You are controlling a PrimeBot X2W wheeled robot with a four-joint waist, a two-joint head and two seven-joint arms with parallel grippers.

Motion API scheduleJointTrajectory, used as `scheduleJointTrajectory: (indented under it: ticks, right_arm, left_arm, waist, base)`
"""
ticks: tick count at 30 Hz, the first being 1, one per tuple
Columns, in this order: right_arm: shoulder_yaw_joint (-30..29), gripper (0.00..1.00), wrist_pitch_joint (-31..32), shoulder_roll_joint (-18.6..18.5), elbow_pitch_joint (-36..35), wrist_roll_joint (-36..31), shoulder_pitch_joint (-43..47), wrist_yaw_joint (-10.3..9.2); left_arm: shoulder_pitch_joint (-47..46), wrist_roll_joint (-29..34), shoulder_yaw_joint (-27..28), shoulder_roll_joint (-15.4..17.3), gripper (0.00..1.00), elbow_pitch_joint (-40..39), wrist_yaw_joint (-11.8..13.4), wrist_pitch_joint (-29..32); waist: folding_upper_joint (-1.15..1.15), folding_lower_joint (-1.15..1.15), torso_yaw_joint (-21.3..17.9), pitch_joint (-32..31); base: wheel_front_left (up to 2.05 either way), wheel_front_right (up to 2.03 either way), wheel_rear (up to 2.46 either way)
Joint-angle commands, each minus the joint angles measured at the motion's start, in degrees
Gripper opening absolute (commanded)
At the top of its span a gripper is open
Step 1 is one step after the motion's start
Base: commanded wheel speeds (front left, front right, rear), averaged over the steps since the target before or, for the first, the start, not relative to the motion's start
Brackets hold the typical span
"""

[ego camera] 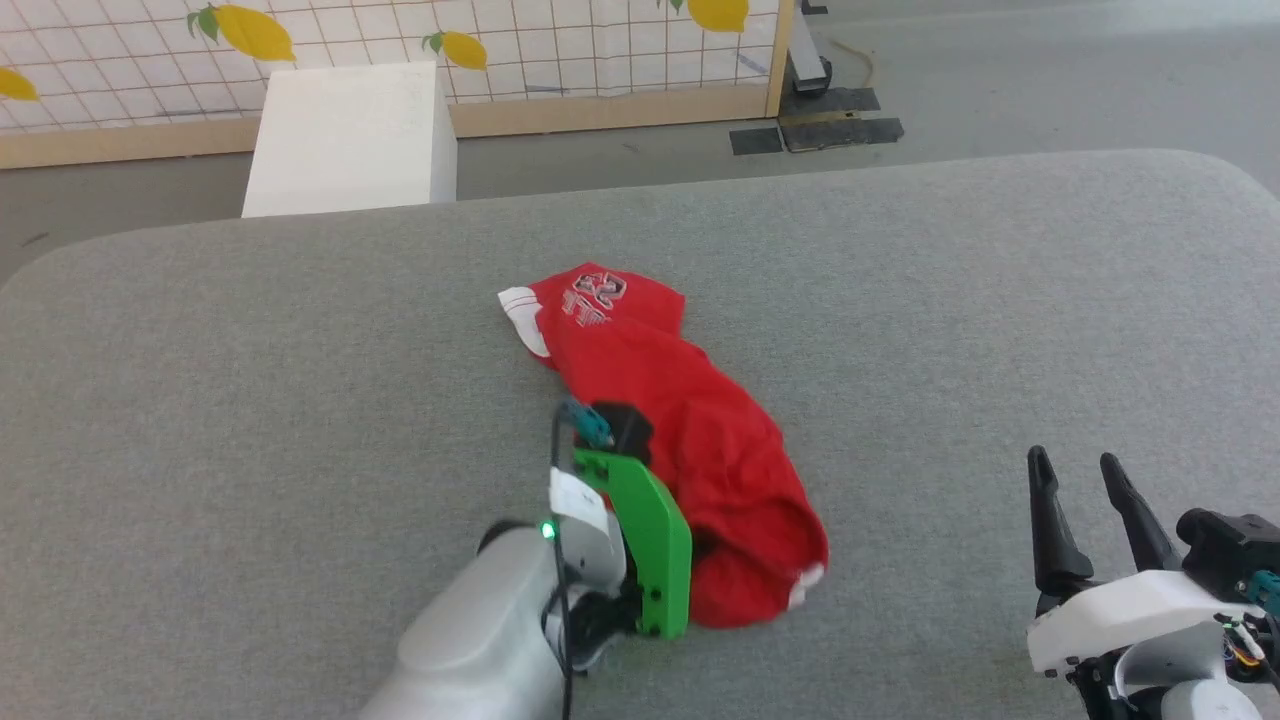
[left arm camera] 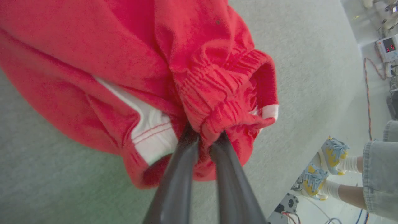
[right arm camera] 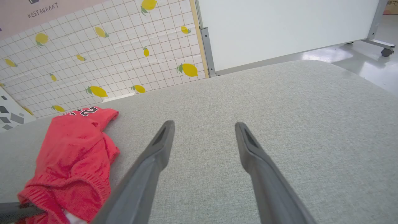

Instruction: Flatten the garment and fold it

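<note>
1. Grey cloth-covered table [ego camera: 950, 300] spans the foreground; behind it stand a lemon-patterned tiled wall [ego camera: 600, 50] and a white box [ego camera: 350, 130].
2. Red garment [ego camera: 690, 440] lies bunched near the table's middle, slanting from far left to near right, with its white printed logo [ego camera: 598, 295] at the far end.
3. Left gripper [left arm camera: 205, 137] meets the garment's near end, its fingers pinched almost together on the gathered elastic waistband [left arm camera: 224, 93].
4. Right gripper [ego camera: 1075, 460] sits at the near right, well apart from the garment, its fingers spread wide and holding nothing.
</note>
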Motion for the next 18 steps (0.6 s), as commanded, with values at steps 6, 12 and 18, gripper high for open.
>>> scheduleJointTrajectory:
  ticks: [6, 12, 18]
  right_arm:
    - [0.44, 1.0, -0.67, 0.02, 0.56, 0.87, 0.79, -0.08]
    - [0.68, 1.0, -0.9, 0.02, 1.07, 1.02, 0.88, -0.08]
    - [0.89, 1.0, -0.62, 0.02, 1.15, 1.17, 1.33, -0.08]
  left_arm:
    - [1.74, -3.49, -0.79, 0.0, 1.0, -1.28, 1.59, 2.82]
    - [-0.27, -9.79, 5.79, 0.13, 1.0, -7.63, 1.37, -2.46]
    - [-0.69, -9.62, 13.61, 4.63, 1.0, -12.97, 1.11, -13.37]
  waist:
    - [0.0, 0.0, 1.9, -0.5]
    - [0.0, 0.0, 3.7, -1.34]
    - [0.0, 0.0, 5.56, -2.61]
  base:
    - [0.0, 0.0, 0.0]
    - [0.0, 0.0, 0.0]
    - [0.0, 0.0, 0.0]
